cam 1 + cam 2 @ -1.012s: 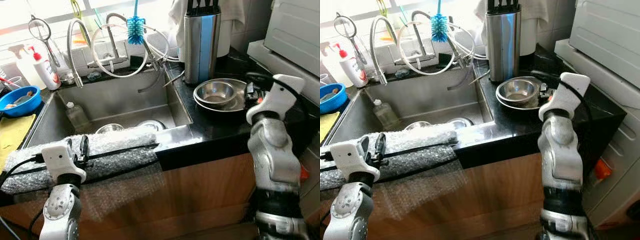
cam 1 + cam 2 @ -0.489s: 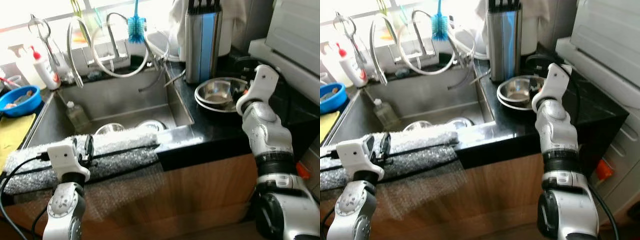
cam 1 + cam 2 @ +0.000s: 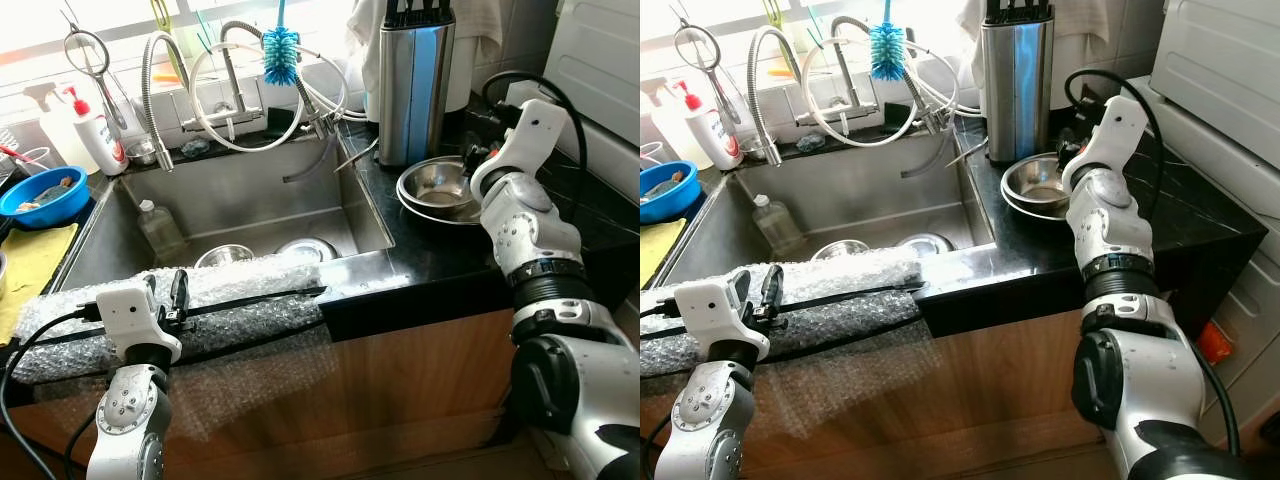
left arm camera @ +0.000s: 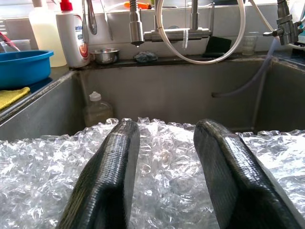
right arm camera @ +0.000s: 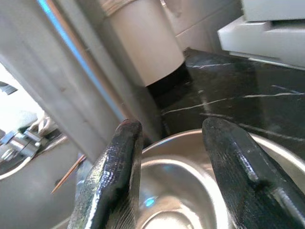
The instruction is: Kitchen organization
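Note:
Stacked steel bowls [image 3: 440, 188] sit on the black counter [image 3: 450, 260] to the right of the sink, in front of a steel knife block [image 3: 410, 80]. My right gripper [image 5: 171, 125] is open and hovers just above the far rim of the top bowl [image 5: 190, 186], with its fingers pointing at the knife block. My left gripper [image 4: 164, 126] is open over a roll of bubble wrap [image 3: 230, 300] that lies along the sink's front edge, and it holds nothing.
The sink [image 3: 240, 190] holds two steel bowls [image 3: 225, 257] and a small bottle [image 3: 158, 228]. At the far left are a blue bowl [image 3: 40, 195], a yellow cloth [image 3: 30, 265] and a soap bottle [image 3: 100, 135]. A white appliance [image 3: 600, 60] stands at the right.
My right arm has swung from the counter's front right in over the steel bowls. The left arm stays by the bubble wrap. The camera has shifted slightly.

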